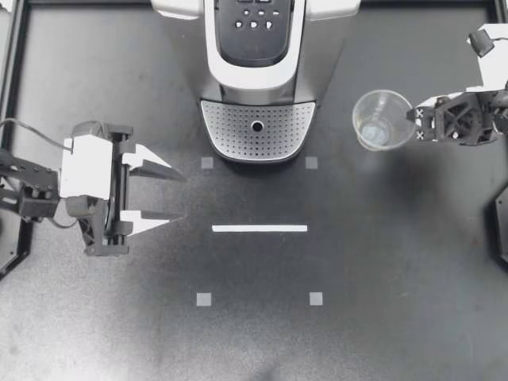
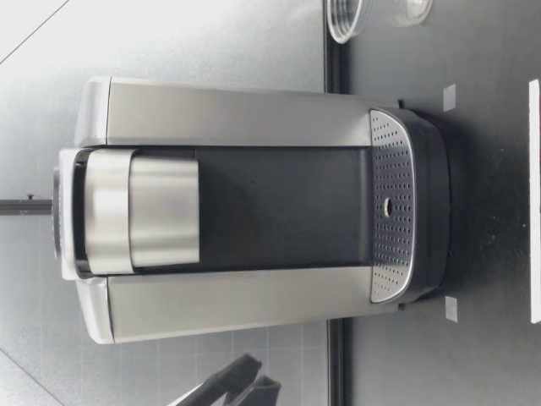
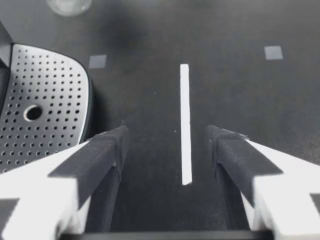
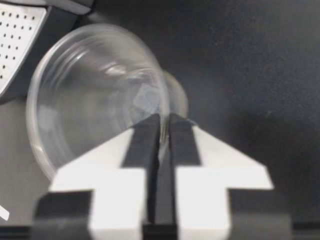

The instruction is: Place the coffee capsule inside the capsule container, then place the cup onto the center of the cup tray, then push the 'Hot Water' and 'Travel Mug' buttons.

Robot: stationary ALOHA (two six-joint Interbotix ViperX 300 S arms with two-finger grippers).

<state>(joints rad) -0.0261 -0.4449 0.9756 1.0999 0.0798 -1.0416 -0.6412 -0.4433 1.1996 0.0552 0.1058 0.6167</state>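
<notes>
- Right gripper (image 1: 414, 121): fingers closed on the near wall of the clear plastic cup (image 1: 381, 119), one finger inside the rim and one outside; in the right wrist view the two fingers (image 4: 145, 135) almost meet, with only the thin wall between them.
- Clear plastic cup (image 4: 95, 105): sits directly ahead of the right gripper with its mouth upward, and nothing shows inside it. It stands beside the coffee machine (image 1: 254, 48), apart from it. In the low view the cup (image 2: 342, 17) is about level with the machine's cup tray. Whether its base touches the table cannot be told.
- Cup tray (image 1: 258, 131): perforated metal with a round hole at its middle, beyond the cup from the right gripper, and bare.
- Buttons (image 1: 254, 20): a cluster on the machine's dark top panel, well apart from both grippers.
- Left gripper (image 1: 176, 196): fingers spread wide, holding nothing, pointed across the table (image 1: 397, 278).
- White strip (image 3: 185, 120): lies on the table ahead of the left gripper, in line with the gap between its fingers.
- Cup tray (image 3: 40, 100) seen from the left wrist: ahead of and beside that gripper's finger.
- Grey square markers (image 1: 207, 163): four on the table, around the strip.
</notes>
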